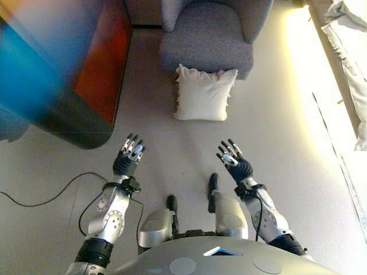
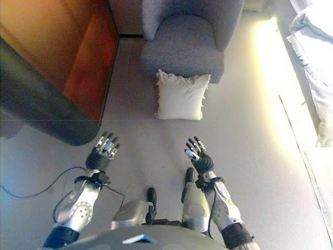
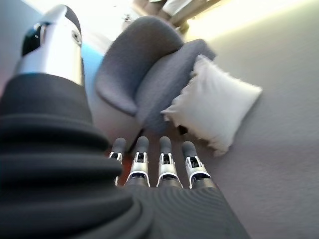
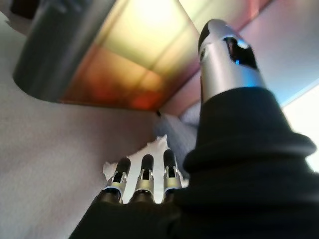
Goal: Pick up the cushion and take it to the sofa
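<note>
Both hands, left hand (image 1: 128, 158) and right hand (image 1: 234, 161), are hovering with fingers straight and apart, holding nothing. I am seeing the cushion (image 1: 203, 93) well beyond my fingertips, leaning against the armchair (image 1: 207, 35); closing in squarely should let each hand take one side.

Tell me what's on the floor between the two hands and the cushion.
Nothing: in the left eye view, bare floor separates the left hand and right hand from the cushion.
</note>
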Controlling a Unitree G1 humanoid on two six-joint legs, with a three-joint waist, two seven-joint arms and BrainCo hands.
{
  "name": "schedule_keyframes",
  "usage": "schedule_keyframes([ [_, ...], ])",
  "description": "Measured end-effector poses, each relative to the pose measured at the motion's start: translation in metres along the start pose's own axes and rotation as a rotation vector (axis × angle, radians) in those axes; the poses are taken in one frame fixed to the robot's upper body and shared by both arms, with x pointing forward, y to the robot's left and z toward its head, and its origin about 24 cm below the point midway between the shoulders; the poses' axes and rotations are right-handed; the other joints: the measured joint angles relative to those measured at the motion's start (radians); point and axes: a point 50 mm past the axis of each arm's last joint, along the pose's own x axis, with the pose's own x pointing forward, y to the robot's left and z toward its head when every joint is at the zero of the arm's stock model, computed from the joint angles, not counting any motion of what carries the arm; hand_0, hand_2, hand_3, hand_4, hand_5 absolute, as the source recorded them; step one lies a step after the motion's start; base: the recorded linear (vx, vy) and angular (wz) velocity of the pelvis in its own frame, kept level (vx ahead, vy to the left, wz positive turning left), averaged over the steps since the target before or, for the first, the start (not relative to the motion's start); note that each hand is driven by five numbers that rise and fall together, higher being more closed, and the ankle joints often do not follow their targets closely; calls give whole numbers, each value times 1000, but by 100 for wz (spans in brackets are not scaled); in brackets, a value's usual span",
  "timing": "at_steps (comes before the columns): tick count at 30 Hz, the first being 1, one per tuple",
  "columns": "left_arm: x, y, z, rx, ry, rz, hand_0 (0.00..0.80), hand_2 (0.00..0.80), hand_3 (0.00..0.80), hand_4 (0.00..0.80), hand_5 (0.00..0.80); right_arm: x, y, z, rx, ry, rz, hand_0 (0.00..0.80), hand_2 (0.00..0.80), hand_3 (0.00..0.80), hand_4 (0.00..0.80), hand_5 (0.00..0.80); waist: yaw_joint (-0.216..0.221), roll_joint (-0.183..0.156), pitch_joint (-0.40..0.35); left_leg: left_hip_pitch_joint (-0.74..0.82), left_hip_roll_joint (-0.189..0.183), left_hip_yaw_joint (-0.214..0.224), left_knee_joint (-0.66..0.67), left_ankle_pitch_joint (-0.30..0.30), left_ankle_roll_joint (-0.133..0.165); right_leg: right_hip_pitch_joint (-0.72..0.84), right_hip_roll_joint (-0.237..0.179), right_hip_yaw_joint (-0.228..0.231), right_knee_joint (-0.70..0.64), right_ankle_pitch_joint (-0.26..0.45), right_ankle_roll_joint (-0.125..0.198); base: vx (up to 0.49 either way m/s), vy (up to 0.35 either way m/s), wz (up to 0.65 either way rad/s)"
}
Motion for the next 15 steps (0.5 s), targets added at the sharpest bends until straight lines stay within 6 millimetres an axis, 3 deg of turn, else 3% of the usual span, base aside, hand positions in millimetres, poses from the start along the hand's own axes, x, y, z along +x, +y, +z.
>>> schedule_keyframes([
  [1, -1, -2, -4, -17, 5, 3, 0, 0, 0, 0, 0, -2, -5, 1, 2, -5, -17, 0, 0, 0, 0, 0, -6, -8, 6, -10, -27, 36, 178, -45, -3, 2, -11, 0, 25, 2, 0, 546, -130, 6],
  [2, -7, -1, -11, -35, 20, 17, 0, 0, 0, 0, 0, -6, -8, 4, -13, -4, -21, 0, 0, 0, 0, 0, -3, 6, 1, 16, -35, 64, 262, -114, 10, 14, -7, -7, 56, -4, -10, 541, -141, -6],
  [3, -13, 1, -17, -49, 36, 33, 0, 0, 0, 0, 0, -12, -10, 9, -39, -10, -14, 0, 0, 0, 0, 0, -23, 45, -20, 80, -25, 69, 236, -174, 25, 10, 17, -32, 107, -11, -24, 552, -159, 8],
  [4, -14, 0, -15, -46, 27, 34, 0, 0, 0, 0, 0, -16, -13, 10, -50, -8, -15, 0, 0, 0, 0, 0, -44, 74, -35, 126, 7, 42, 148, -234, 49, -27, 39, -47, 197, -31, -42, 575, -190, 13],
  [6, -15, 7, -6, -27, 2, 62, 0, 0, 0, 0, 0, -17, -14, -1, -30, 42, -26, 0, 0, 0, 0, 0, -40, 42, -51, 160, 7, 36, 110, -270, 28, -117, 20, -35, 368, -81, -93, 496, -218, 5],
  [8, -22, 12, -11, -32, 20, 100, 0, 0, 0, 0, 0, -18, -11, -5, -26, 67, -15, 0, 0, 0, 0, 0, -44, 48, -91, 176, 46, 43, 105, -284, -17, -118, 54, -57, 353, -102, -129, 376, -258, -3],
  [9, -24, 13, -12, -33, 24, 108, 0, 0, 0, 0, 0, -18, -10, -5, -25, 67, -5, 0, 0, 0, 0, 0, -40, 59, -105, 179, 70, 44, 153, -292, -42, -82, 85, -75, 318, -109, -206, 321, -235, -2],
  [10, -24, 14, -10, -29, 20, 111, 0, 0, 0, 0, 0, -18, -8, -5, -25, 68, 13, 0, 0, 0, 0, 0, -37, 46, -114, 131, 81, 46, 262, -277, -83, -65, 90, -77, 299, -114, -259, 323, -233, -5],
  [12, -23, 12, -10, -38, 16, 108, 0, 0, 0, 0, 0, -18, -9, -4, -34, 68, 26, 0, 0, 0, 0, 0, -15, 42, -135, 31, 85, 45, 471, -190, -142, -17, 104, -77, 241, -111, -292, 279, -224, -11],
  [14, -17, 6, -9, -51, 2, 89, 0, 0, 0, 0, 0, -16, -11, -3, -47, 71, 25, 0, 0, 0, 0, 0, 14, 36, -137, -110, 108, 75, 732, -12, -142, 48, 106, -60, 172, -111, -304, 205, -143, -25],
  [15, -16, 3, -8, -55, -1, 81, 0, 0, 0, 0, 0, -14, -10, -3, -52, 72, 30, 0, 0, 0, 0, 0, 19, 30, -138, -143, 121, 103, 772, -15, -132, 69, 106, -49, 155, -111, -308, 193, -46, -28],
])
